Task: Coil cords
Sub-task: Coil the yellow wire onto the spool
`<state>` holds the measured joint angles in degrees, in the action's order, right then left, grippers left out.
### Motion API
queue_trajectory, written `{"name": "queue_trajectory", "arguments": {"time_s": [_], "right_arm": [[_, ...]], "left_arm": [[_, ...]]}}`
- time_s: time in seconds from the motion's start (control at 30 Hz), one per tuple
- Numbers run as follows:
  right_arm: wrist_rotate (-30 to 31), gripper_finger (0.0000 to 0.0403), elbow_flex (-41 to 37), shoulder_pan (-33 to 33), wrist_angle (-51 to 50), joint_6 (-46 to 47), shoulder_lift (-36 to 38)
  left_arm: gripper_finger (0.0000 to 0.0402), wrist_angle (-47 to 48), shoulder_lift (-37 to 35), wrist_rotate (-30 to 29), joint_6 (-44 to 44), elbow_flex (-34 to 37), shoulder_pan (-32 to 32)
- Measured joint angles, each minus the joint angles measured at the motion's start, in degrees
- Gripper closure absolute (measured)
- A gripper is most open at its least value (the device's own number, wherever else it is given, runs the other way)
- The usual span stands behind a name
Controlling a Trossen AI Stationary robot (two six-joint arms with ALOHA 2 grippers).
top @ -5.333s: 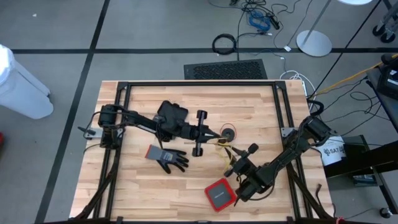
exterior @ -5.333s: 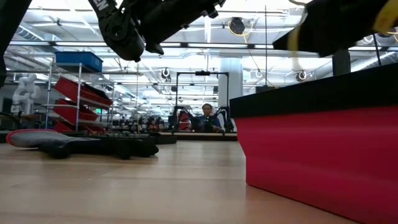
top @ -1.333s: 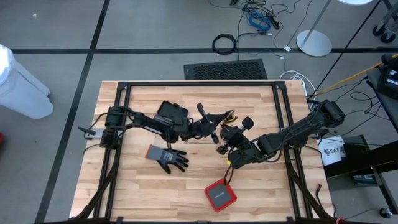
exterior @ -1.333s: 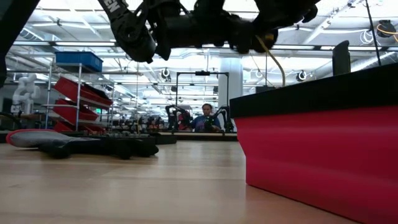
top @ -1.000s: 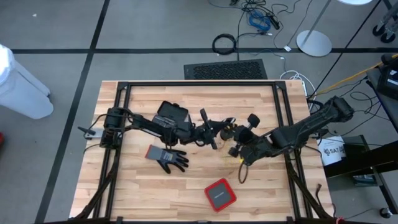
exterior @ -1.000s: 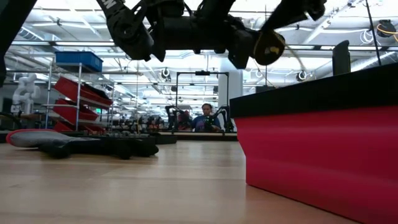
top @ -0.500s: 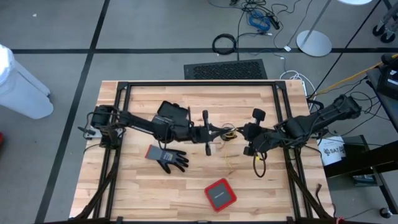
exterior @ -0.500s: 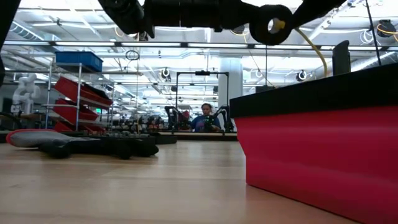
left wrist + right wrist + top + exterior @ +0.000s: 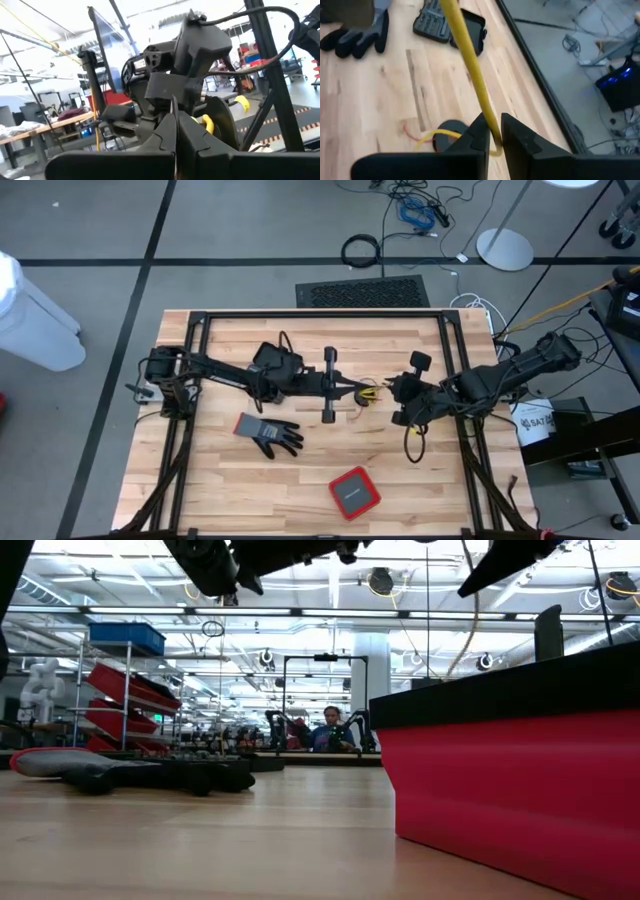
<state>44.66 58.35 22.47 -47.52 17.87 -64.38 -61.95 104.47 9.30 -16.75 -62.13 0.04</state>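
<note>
Over the preceding second the right gripper (image 9: 398, 404) had drawn rightward, pulling the yellow cord (image 9: 470, 75) taut above the table's (image 9: 300, 490) centre. Its fingers pinched the cord loosely; the left gripper (image 9: 352, 391) remained pressed together, anchoring the other end. Coiling was judged incomplete.

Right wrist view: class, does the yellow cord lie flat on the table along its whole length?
No: the yellow cord rises off the wooden table, passing between the right gripper's fingers.
</note>
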Motion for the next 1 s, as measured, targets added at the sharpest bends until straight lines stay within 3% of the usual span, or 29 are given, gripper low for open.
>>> {"name": "queue_trajectory", "arguments": {"time_s": [0.47,0.67,1.0], "right_arm": [[3.91,0.0360,0.11,6.94,-3.43,9.83,-2.93],[6.28,0.0360,0.11,11.35,-9.49,17.71,-2.84],[6.51,0.0360,0.13,16.03,-11.49,24.80,-2.82]], "left_arm": [[0.0402,0.12,0.15,-1.77,-0.16,0.04,1.71],[0.0402,1.35,0.23,-1.30,-0.02,0.04,2.21],[0.0402,1.22,0.26,-0.46,0.03,0.04,2.22]]}}
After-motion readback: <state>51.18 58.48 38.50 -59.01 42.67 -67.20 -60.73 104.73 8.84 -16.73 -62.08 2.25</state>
